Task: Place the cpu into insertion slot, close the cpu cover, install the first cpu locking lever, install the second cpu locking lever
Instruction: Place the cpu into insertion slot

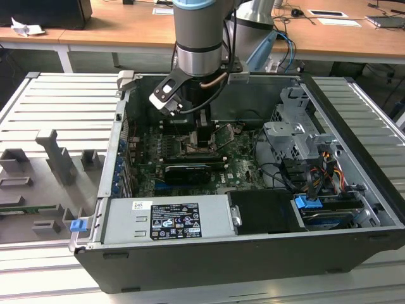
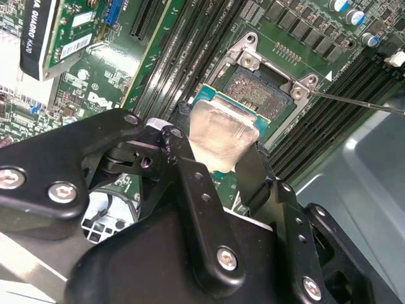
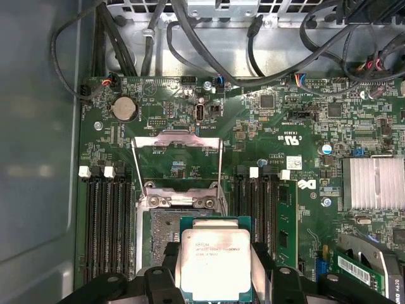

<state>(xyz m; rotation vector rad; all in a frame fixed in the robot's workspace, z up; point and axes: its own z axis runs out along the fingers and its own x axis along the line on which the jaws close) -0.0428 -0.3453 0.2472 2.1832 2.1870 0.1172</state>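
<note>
**Exterior view's left.** Grey block fixtures [image 1: 60,155] stand on the slatted grey tabletop [image 1: 57,101]. A small blue clip [image 1: 77,225] sits just beside the corner of the computer case [image 1: 221,266]. The case lies open with its side uppermost. A silver power supply [image 1: 168,218] with a label runs along the case's near wall.

**Centre.** The robot arm [image 1: 199,38] reaches down into the case, and the hand [image 1: 201,130] is low over the green motherboard [image 1: 237,164].
- **Hand:** in both wrist views its black fingers [image 2: 254,171] are closed narrowly on two opposite edges of the cpu [image 3: 215,263], metal top facing up.
- **Cpu:** it is held over the near part of the insertion slot [image 2: 259,88] and overlaps it in part, with the far part of the slot bare. Whether chip and slot touch cannot be told.
- **Cpu cover:** the cpu cover [image 3: 177,138] is swung open at the slot's far edge, clear of the chip.
- **Lever:** a thin wire locking lever [image 2: 354,102] stands out from one corner of the slot, unlatched.
- **Surroundings:** black memory slots [image 3: 107,221] flank the socket on both sides.

**Exterior view's right.** A grey metal drive cage [image 1: 297,136] occupies that end of the case. Bundled cables [image 1: 316,168] and a blue tab [image 1: 308,204] lie near it.
</note>
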